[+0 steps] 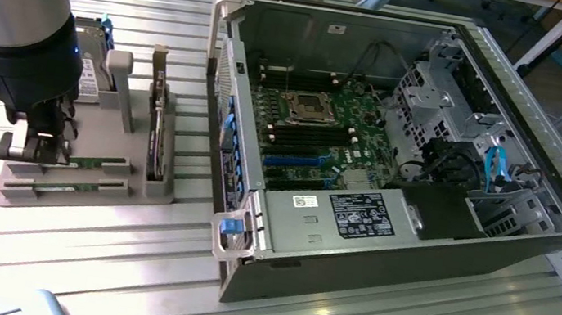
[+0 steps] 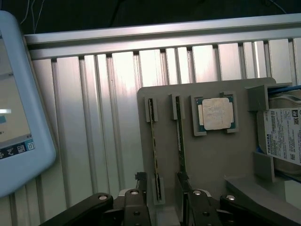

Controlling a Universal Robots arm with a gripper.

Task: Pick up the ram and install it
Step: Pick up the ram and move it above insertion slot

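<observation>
Wrist view: the gripper (image 2: 161, 193) is released, jaws apart and straddling the ram (image 2: 154, 150), which stands on edge in its slot in the grey holder (image 2: 211, 160). One finger (image 2: 183, 186) lines up with the second stick (image 2: 180, 136) just beside it. A squeeze off-centre could clip that stick or tilt the ram. The processor (image 2: 216, 113) and hard drive (image 2: 282, 136) sit farther along the holder.

Exterior view: the open computer case (image 1: 376, 266) lies well apart, to the exterior view's right. An upright expansion card (image 1: 157, 136) stands between holder and case, where a low carry might snag it.
</observation>
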